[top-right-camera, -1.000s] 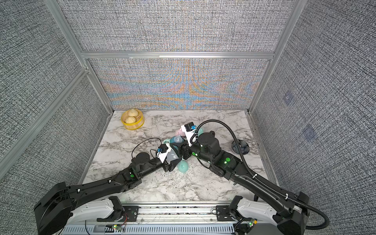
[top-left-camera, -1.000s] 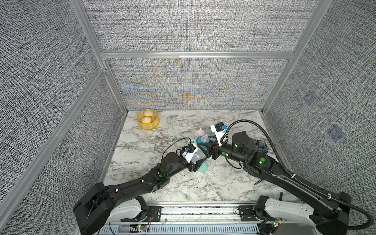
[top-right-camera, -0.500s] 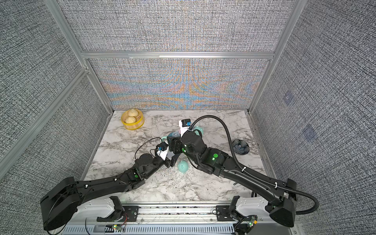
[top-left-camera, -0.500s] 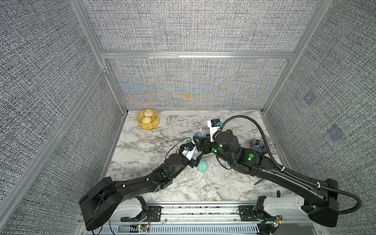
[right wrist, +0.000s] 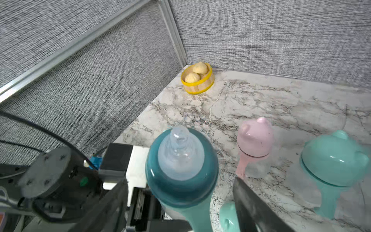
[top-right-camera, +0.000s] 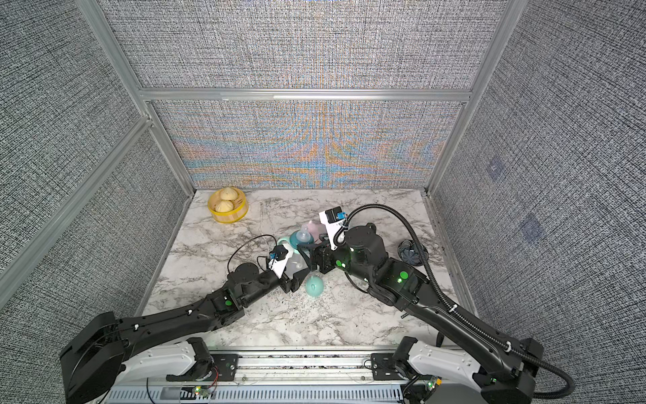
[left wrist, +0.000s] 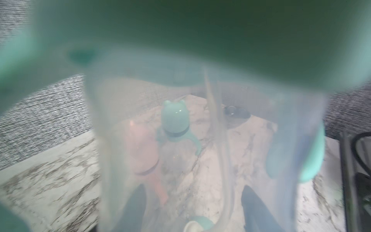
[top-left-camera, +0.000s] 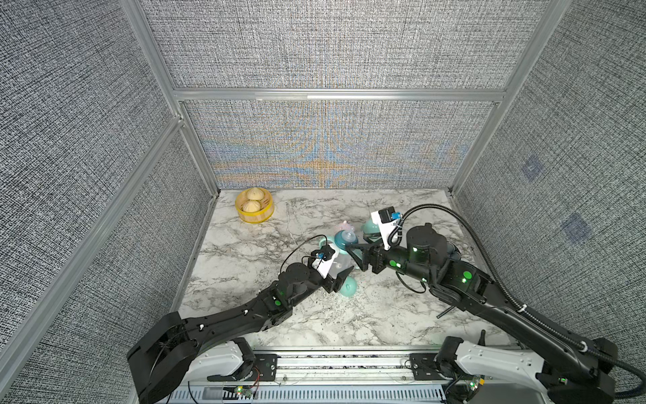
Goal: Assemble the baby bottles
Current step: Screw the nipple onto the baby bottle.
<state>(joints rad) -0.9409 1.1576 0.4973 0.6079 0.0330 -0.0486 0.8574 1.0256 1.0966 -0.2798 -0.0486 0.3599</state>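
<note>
**Both arms, seen from above.** The left arm (top-left-camera: 244, 316) is raised, running from its base at 7 o'clock toward 1 o'clock, with the forearm well above the table. The left gripper (top-left-camera: 342, 277) sits near centre, clamped on a bottle (top-left-camera: 339, 263). The right arm (top-left-camera: 489, 302) slopes from its base at 5 o'clock toward 10 o'clock, forearm raised. The right gripper (top-left-camera: 353, 257) faces the left one, almost tip to tip. Its jaws are spread wide, and the fingers (right wrist: 253, 202) grip nothing.

No lettering, label, brand name, number or sign can be read in any view; whatever may be printed is too small or blurred.
</note>
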